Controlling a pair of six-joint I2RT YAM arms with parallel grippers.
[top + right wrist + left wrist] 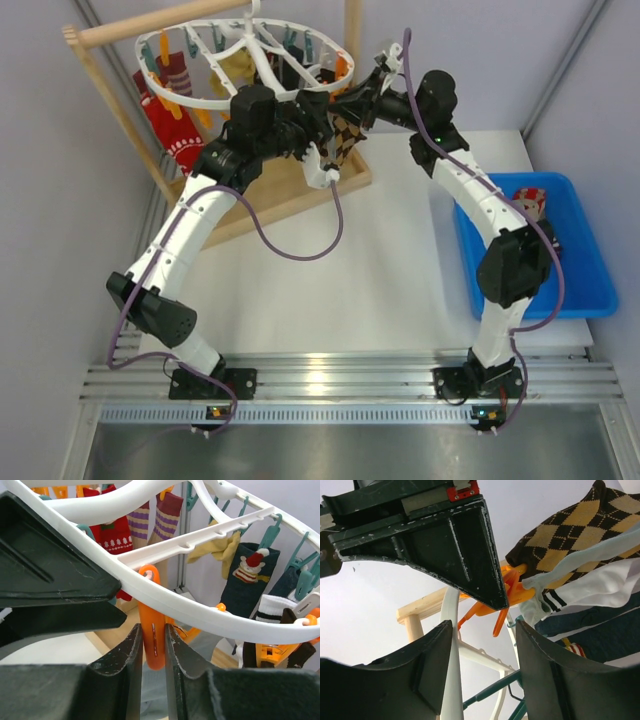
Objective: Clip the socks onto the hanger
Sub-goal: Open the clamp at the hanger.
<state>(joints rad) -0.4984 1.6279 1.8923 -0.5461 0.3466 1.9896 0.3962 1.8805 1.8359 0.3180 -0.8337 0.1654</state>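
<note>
Hanger (180,602), orange clip (151,610) between right end effector (153,635) fingers

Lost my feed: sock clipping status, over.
Right tool shut on orange clip. Left tool open at hanger. Argyle sock at that clip; clipped or not, cannot tell.

The hanger (258,55) hangs from the rack (150,25) at far left; the bin (585,275) lies right.

White table (400,270) between pale grey walls (45,230) (aluminium rail (340,381) at near edge)
</note>
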